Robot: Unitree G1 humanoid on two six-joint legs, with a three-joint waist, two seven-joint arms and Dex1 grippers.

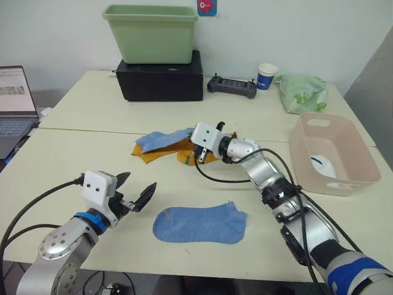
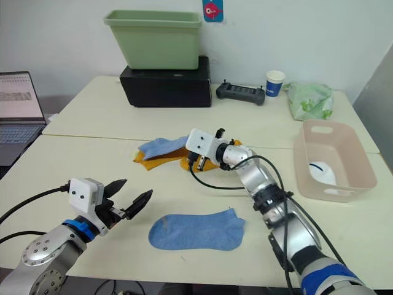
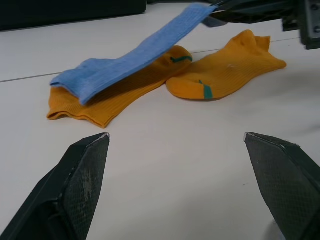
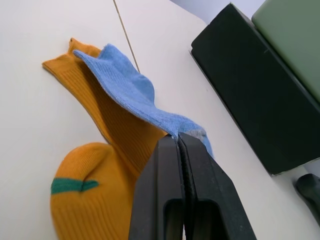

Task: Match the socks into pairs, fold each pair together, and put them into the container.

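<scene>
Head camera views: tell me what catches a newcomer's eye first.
The right tool pinches a light blue sock off the two mustard socks at mid-table. Its match, the flat blue sock, lies near the front edge beside the open left tool.

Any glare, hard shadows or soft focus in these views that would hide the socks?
Head views: even light, no glare, faint shadows; the blue sock reads clearly. Left wrist view: the left gripper's fingers are soft, the orange socks sharper. Right wrist view: the right gripper is clear where it pinches the second blue sock; the black box blurs slightly.
</scene>
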